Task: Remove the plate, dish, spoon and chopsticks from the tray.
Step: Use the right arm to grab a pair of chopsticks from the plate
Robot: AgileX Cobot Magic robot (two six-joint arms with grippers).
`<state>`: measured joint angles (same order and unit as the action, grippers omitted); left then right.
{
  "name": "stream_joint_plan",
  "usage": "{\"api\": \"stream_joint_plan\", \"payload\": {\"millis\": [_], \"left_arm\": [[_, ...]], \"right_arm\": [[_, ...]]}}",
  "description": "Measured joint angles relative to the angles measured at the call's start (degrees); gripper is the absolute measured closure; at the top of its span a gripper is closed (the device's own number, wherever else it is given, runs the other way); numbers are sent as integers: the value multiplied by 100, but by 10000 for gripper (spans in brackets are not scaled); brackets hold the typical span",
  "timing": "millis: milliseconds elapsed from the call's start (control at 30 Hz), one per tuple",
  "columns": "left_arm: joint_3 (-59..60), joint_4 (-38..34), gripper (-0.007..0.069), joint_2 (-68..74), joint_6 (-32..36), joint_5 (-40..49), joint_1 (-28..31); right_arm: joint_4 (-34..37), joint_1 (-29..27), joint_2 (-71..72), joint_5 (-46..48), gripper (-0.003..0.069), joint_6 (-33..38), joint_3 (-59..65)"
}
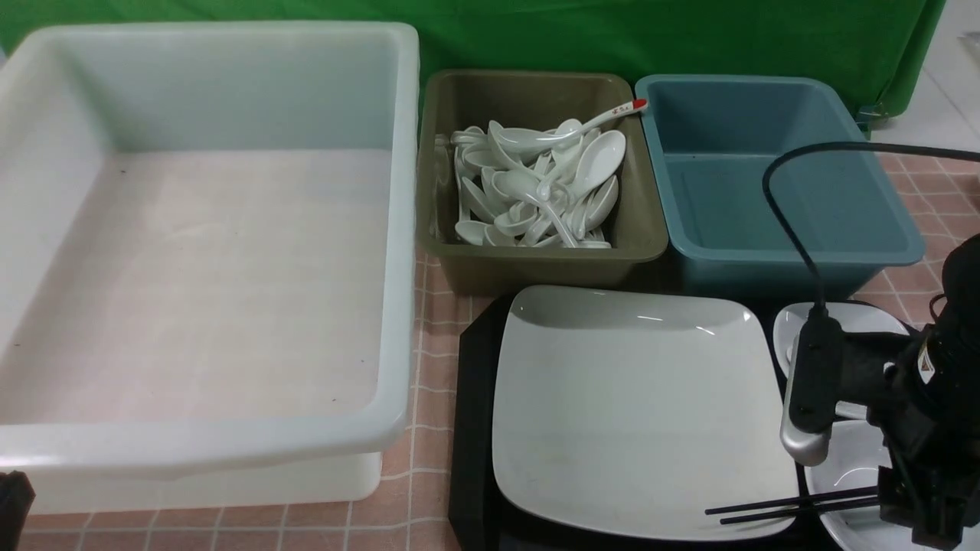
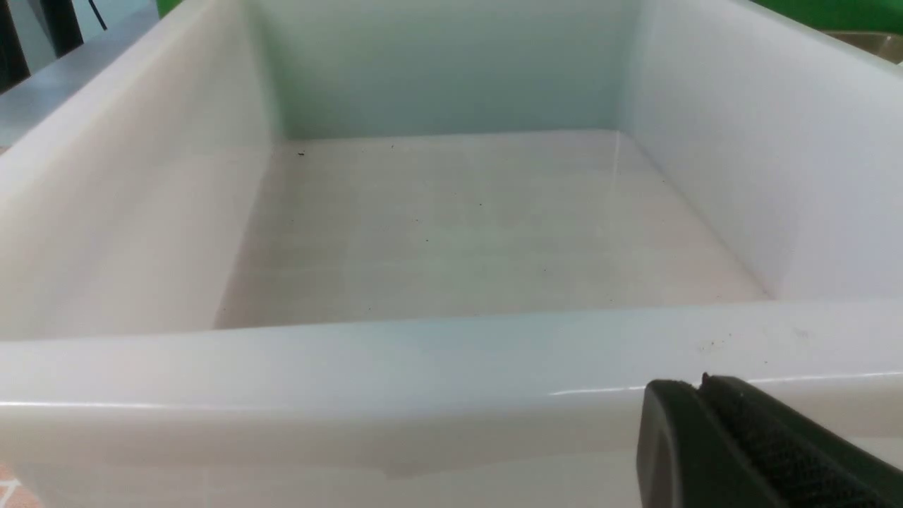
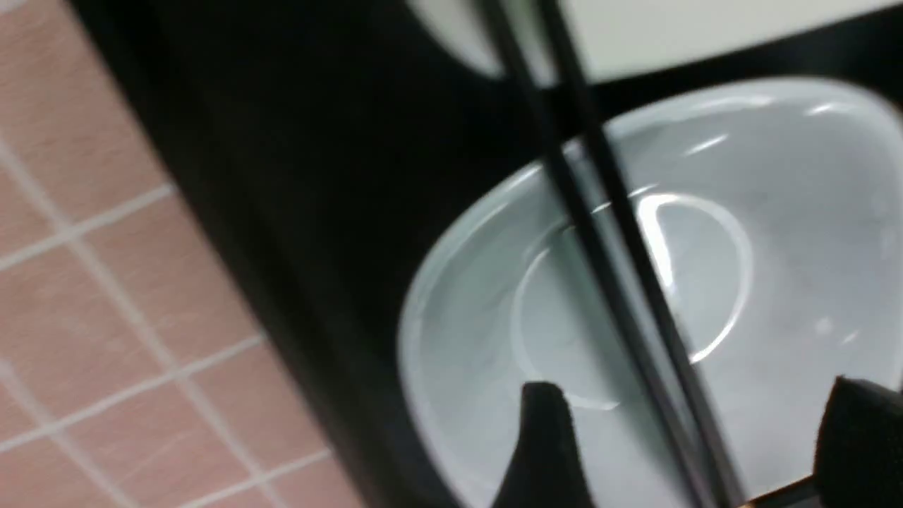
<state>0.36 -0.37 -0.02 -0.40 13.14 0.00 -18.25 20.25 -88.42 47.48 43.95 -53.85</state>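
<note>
Right gripper (image 3: pixel 698 444) hung spread over the dish (image 3: pixel 494 339), astride the chopsticks (image 3: pixel 614 282) without pinching them. Left gripper (image 2: pixel 705 402) was pressed together, empty. Plate (image 1: pixel 635 405), dish and chopsticks lay on the tray (image 1: pixel 471 428), the spoon unseen; nothing looked cleared yet.

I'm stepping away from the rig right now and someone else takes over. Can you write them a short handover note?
Left gripper: fingers shut, holding nothing, by the near wall of the large translucent white plastic bin.
Right gripper: fingers open, straddling the thin black chopsticks, not gripping.
On the black rectangular plastic tray: the large square white plate, two small white rounded-square dishes, and the chopsticks lying across the plate's near corner and the nearer dish. Spoon: cannot tell, the right arm blocks that area.
Done: nothing visibly cleared.
Left: all four items.
</note>
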Motion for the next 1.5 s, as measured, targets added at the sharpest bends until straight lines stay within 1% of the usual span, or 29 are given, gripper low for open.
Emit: {"api": "stream_joint_plan", "payload": {"millis": [133,233,700,767,800,833,867,933,967,1200,1333,1400,1500], "left_arm": [[0,0,620,0,0,0,0],[0,0,620,0,0,0,0],[0,0,620,0,4,0,0],[0,0,620,0,4,0,0],[0,0,620,0,4,0,0],[0,0,620,0,4,0,0],[0,0,620,0,4,0,0],[0,0,620,0,4,0,0],[0,0,620,0,4,0,0],[0,0,620,0,4,0,0],[0,0,620,0,4,0,0],[0,0,620,0,4,0,0],[0,0,620,0,-3,0,0]], "right_arm": [[-19,0,-20,-341,125,455,275],[-37,0,-101,-484,125,607,408],[-241,0,-675,-1003,130,648,450],[-245,0,-713,-1021,180,648,450],[-250,0,-712,-1015,221,632,450],[-257,0,-712,-985,298,607,450],[-257,0,-712,-979,298,596,450],[-257,0,-706,-851,473,573,450],[-257,0,-695,-803,508,563,450],[-257,0,-390,-469,509,515,450],[-234,0,-22,-318,509,317,450],[-178,0,179,-288,509,131,450],[39,0,669,-275,509,-439,407]]}}
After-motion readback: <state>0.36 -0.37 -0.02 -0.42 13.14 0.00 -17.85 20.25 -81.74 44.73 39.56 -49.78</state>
